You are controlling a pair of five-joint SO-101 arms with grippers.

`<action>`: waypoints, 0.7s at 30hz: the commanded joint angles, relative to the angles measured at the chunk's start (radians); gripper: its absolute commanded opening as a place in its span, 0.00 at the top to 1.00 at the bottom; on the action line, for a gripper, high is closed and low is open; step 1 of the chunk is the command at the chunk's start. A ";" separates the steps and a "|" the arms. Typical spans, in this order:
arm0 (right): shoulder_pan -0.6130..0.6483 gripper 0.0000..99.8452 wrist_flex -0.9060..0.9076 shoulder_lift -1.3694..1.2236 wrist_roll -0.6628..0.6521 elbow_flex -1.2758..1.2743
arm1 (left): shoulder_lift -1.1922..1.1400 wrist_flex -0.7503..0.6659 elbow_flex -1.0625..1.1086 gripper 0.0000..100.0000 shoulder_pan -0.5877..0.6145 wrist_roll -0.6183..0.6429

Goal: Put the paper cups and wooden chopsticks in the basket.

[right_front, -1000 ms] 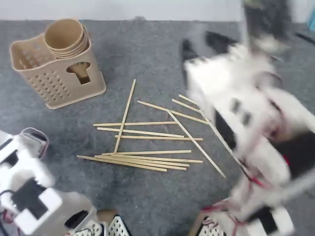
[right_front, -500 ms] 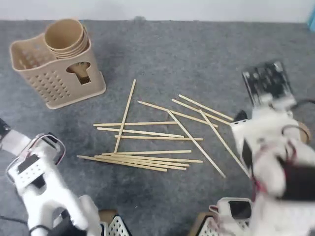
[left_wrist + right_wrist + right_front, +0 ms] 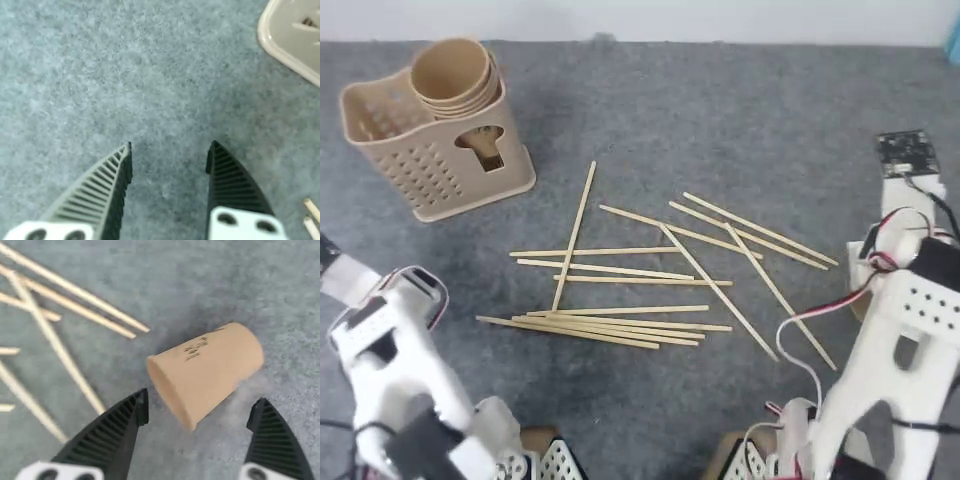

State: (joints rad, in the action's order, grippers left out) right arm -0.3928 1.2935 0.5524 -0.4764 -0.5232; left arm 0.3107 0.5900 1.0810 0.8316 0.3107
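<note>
The right gripper (image 3: 200, 404), jaws apart, is hovering over a paper cup (image 3: 207, 367) lying sideways. The next move is calling for lowering and closing. The left gripper (image 3: 170, 150), likewise spread, is hanging over the tabletop (image 3: 100, 70).

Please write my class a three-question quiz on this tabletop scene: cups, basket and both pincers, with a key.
1. True or false: the tan paper cup between the fingers of the right pincer stands upright.
2. Choose one: the stacked paper cups sit A) inside the beige perforated plastic basket, B) beside it, C) underneath it.
3. Fill the gap: the left pincer hangs ___ (open or shut) over bare grey carpet.

Key: 1 false, it lies on its side; 2 A; 3 open.
</note>
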 commanded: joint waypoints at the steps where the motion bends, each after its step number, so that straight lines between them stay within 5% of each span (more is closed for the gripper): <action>1: -0.058 0.68 -0.151 -0.053 -0.063 -0.058 | -0.057 0.035 -0.091 0.77 -0.002 -0.008; 12: -0.220 0.68 -0.527 -0.274 -0.172 -0.155 | -0.066 0.035 -0.097 0.77 0.000 -0.008; 21: -0.348 1.00 -0.754 -0.315 -0.170 -0.153 | -0.064 0.035 -0.097 0.77 0.000 -0.008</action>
State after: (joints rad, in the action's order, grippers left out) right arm -0.7104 0.5846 0.2194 -0.6360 -0.6859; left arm 0.2432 0.6206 1.0257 0.8316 0.3107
